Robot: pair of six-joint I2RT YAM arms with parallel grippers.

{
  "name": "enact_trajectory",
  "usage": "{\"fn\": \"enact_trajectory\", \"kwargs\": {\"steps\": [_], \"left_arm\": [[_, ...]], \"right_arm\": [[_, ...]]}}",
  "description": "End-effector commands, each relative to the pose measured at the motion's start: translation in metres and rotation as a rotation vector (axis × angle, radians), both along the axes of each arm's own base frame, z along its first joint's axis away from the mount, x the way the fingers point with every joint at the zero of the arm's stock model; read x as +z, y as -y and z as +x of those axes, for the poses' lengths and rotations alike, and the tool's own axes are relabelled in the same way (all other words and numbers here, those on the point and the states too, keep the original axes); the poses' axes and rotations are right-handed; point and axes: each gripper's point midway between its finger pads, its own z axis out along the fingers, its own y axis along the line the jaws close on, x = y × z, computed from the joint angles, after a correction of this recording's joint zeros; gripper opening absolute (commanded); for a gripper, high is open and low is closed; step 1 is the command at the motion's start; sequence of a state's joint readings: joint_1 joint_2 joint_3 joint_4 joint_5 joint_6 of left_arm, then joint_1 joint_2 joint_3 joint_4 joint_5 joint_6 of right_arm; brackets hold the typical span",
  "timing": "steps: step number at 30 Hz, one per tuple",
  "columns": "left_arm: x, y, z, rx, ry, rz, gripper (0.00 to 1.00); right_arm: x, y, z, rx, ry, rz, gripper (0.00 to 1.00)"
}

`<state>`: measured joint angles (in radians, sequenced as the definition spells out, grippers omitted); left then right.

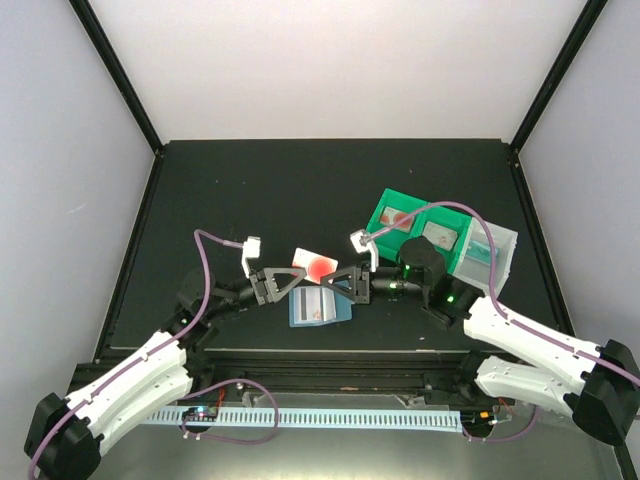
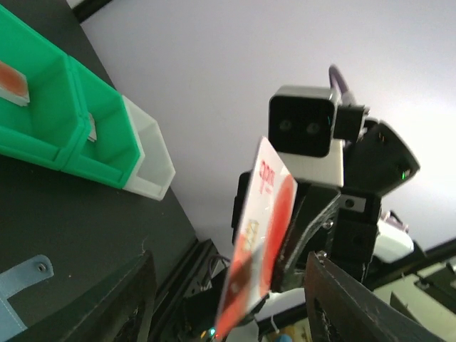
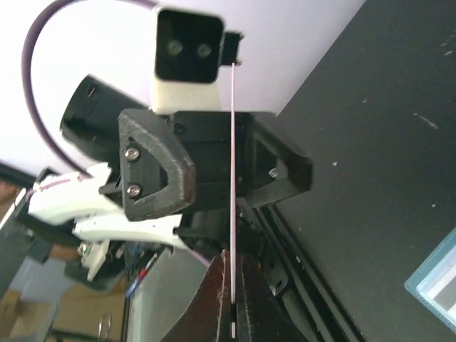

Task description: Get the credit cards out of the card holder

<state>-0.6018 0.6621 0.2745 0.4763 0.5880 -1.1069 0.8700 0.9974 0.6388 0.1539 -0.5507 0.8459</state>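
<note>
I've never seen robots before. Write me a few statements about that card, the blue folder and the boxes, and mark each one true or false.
1. The pink-and-white card is held up off the table, between the two grippers. True.
2. The left gripper is clamping the card. False: its fingers stand apart on either side of it, and the right gripper pinches it.
3. The light blue card holder lies flat on the table. True.
4. All three bins are green. False: two green bins stand beside one clear bin.
</note>
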Motion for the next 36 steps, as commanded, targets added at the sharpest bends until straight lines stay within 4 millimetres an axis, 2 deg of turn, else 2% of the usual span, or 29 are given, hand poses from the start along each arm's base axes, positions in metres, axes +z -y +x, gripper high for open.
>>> {"fn": "enact_trajectory", "kwargs": {"steps": [1, 8, 11, 16, 21, 28, 32, 36], "left_arm": [[0.027, 0.007, -0.015, -0.093, 0.164, 0.011, 0.58], [0.023, 0.007, -0.003, -0.048, 0.135, 0.024, 0.25], [0.02, 0.008, -0.004, -0.061, 0.116, -0.005, 0.03], [0.014, 0.006, -0.001, -0.041, 0.071, -0.039, 0.02], [0.018, -0.003, 0.005, 0.031, 0.066, -0.081, 0.02], [0.023, -0.018, 0.013, 0.134, 0.068, -0.139, 0.02], [0.02, -0.022, 0.016, 0.169, 0.056, -0.139, 0.02], [0.02, -0.023, 0.016, 0.171, 0.05, -0.148, 0.02]], "right_arm": [[0.003, -0.004, -0.03, 0.199, 0.075, -0.042, 0.01], [-0.001, -0.001, -0.033, 0.231, 0.116, -0.11, 0.04], [-0.003, 0.001, -0.032, 0.222, 0.114, -0.124, 0.1], [-0.001, 0.002, -0.02, 0.14, 0.101, -0.108, 0.27], [0.01, -0.001, -0.015, 0.088, 0.042, 0.006, 0.33], [-0.001, -0.004, -0.01, 0.041, -0.091, 0.123, 0.28], [0.0, -0.006, -0.005, 0.026, -0.092, 0.166, 0.2], [0.004, -0.009, 0.0, 0.014, -0.102, 0.19, 0.19]]}}
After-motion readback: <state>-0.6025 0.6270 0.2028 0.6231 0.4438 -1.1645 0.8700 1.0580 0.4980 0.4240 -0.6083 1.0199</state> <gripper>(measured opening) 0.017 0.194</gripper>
